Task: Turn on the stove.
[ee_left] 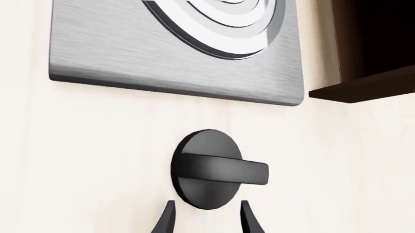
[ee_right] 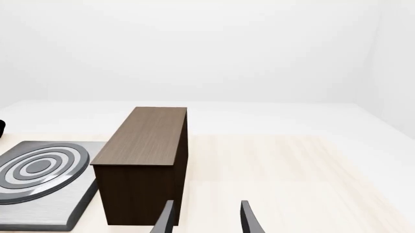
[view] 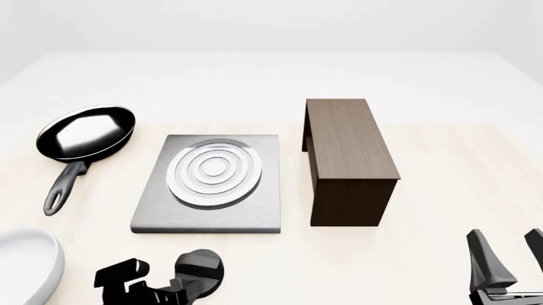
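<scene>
The stove (view: 254,213) is a flat grey metal slab with silver burner rings (view: 213,173), lying left of the table's middle. Its black round knob (ee_left: 206,169) sits on the table just in front of the slab, its bar handle lying roughly parallel to the slab's near edge. My left gripper (ee_left: 207,221) is open right at the knob, a fingertip on either side of its near rim, not closed on it. In the front view the left arm (view: 127,279) partly hides the knob (view: 203,264). My right gripper (view: 509,257) stands open and empty at the front right.
A dark brown wooden box (view: 348,155) stands right of the stove. At the far left lies a black frying pan (view: 85,133), handle toward me. A white bowl (view: 25,267) sits at the front left corner, close to the left arm.
</scene>
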Controlling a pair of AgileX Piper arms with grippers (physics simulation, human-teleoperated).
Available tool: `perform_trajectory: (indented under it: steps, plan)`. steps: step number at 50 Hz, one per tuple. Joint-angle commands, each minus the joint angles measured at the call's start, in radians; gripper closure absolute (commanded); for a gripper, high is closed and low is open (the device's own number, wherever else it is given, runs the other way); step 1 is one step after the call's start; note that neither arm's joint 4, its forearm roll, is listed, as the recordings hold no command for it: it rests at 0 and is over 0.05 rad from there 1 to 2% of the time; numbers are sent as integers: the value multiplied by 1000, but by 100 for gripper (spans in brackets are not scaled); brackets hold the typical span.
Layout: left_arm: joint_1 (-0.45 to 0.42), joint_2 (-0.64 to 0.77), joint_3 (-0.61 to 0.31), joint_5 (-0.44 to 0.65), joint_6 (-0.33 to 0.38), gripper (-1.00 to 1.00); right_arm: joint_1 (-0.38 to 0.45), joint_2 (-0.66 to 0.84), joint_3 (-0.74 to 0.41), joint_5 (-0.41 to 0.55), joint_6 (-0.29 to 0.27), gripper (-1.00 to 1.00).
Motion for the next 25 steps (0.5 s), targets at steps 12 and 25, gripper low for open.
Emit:
perform_trajectory:
  steps: [12,25]
  plan:
    - [54,-318,-21,369,0,-100,0,0,0,0,0,-100]
    - [138,-438,-31,490,70,-100,0,0,0,-1,0,-100]
